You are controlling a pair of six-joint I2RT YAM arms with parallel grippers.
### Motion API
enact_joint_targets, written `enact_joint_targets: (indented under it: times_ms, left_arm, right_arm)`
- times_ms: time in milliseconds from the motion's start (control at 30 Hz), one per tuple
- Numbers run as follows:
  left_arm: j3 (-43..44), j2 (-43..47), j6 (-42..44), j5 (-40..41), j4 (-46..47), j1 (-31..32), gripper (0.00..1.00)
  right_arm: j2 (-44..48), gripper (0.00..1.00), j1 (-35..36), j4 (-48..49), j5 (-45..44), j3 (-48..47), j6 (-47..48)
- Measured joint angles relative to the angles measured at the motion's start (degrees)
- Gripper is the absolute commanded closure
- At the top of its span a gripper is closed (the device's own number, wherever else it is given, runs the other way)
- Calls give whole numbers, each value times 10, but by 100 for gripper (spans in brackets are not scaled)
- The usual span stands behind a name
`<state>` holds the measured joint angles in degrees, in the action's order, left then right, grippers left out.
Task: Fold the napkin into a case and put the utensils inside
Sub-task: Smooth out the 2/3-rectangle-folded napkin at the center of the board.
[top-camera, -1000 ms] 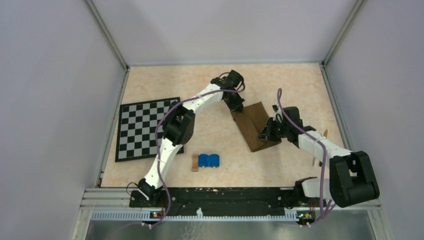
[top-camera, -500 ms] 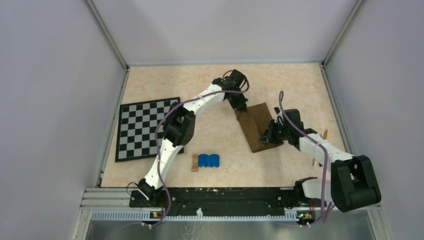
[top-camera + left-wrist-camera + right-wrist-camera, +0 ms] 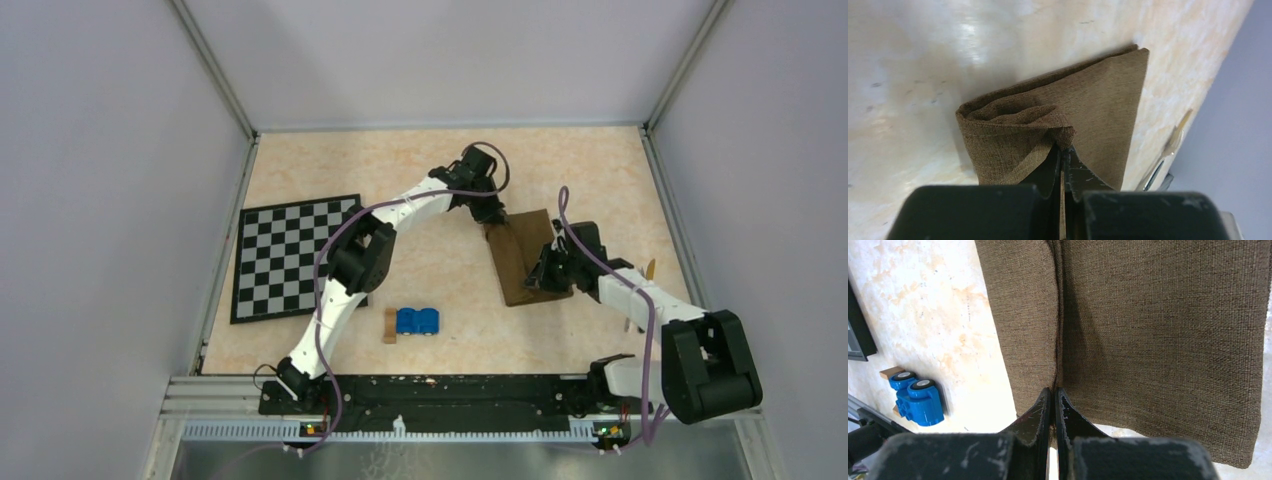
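Status: I see my left gripper [image 3: 1063, 150] clamped on a bunched corner of the napkin [image 3: 525, 255], my right gripper [image 3: 1053, 392] clamped on its near edge; folded, it lies right of centre, utensil [image 3: 650, 268] beyond.

The napkin [image 3: 522, 255] lies on the worktop [image 3: 420, 170] right of the middle, running from the far side toward the near edge. The left gripper [image 3: 494, 218] is at its far end, the right gripper [image 3: 540, 283] at its near end. The chessboard mat [image 3: 290, 255] lies along the left edge. Near the middle of the near edge, a toy car [image 3: 418, 321] lies just right of a wooden block [image 3: 390, 326]. A utensil [image 3: 651, 268] lies by the right edge, apart from the napkin.
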<state>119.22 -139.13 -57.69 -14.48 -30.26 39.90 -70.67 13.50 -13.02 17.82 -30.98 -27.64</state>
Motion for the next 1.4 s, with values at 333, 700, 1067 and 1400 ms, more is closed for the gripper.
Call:
enact_joint_targets:
  times_ms: [333,700,1067,1400]
  left_arm:
    - [-16,0,37,-65,80,7,100]
    - [-17,0,48,-83,87,7,100]
    - [-17,-10,48,-92,100,7,100]
    - [-12,-44,21,-93,127,7,100]
  right_arm:
    - [-29,69,0,-4,-1,6,-6]
    - [-75,80,-106,20,46,-95,-38]
    - [-274,100,-111,118,47,-184,-65]
    - [-305,100,-110,142,46,-193,-65]
